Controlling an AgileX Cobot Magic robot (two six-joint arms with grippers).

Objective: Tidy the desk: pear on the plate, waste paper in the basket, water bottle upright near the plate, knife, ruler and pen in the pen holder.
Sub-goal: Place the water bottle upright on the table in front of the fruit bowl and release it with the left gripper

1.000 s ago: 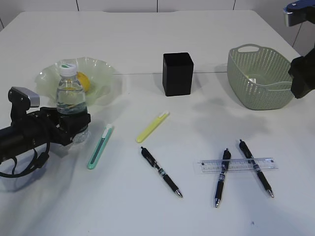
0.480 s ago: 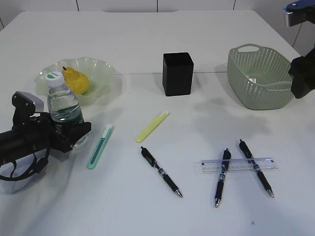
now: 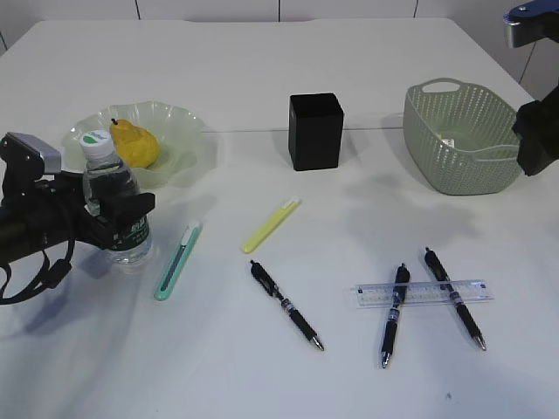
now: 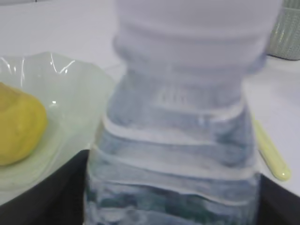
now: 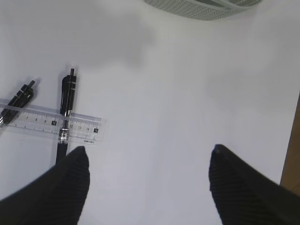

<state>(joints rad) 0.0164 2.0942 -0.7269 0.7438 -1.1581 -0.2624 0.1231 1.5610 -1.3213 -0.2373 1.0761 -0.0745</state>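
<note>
The water bottle (image 3: 113, 199) stands upright on the desk (image 3: 262, 61), just in front of the plate (image 3: 179, 131). My left gripper (image 3: 129, 216) reaches in from the left and is shut on its lower half. In the left wrist view the bottle (image 4: 178, 140) fills the space between the fingers (image 4: 70, 192). The pear (image 3: 133, 144) lies on the plate. A green knife (image 3: 177, 260) and a yellow knife (image 3: 271, 225) lie mid-desk. The ruler (image 3: 424, 292) lies across two pens (image 3: 395, 314). My right gripper (image 5: 147, 150) hangs open above bare desk. The waste paper cannot be made out.
The black pen holder (image 3: 315, 131) stands at the centre back. The basket (image 3: 458, 140) sits at the back right, next to my right arm (image 3: 534, 140). A third pen (image 3: 286, 305) lies alone in front of the yellow knife.
My left gripper carried the bottle a little left and toward the front, tilting it on the way. It now stands upright and lower, and the pear shows behind it.
</note>
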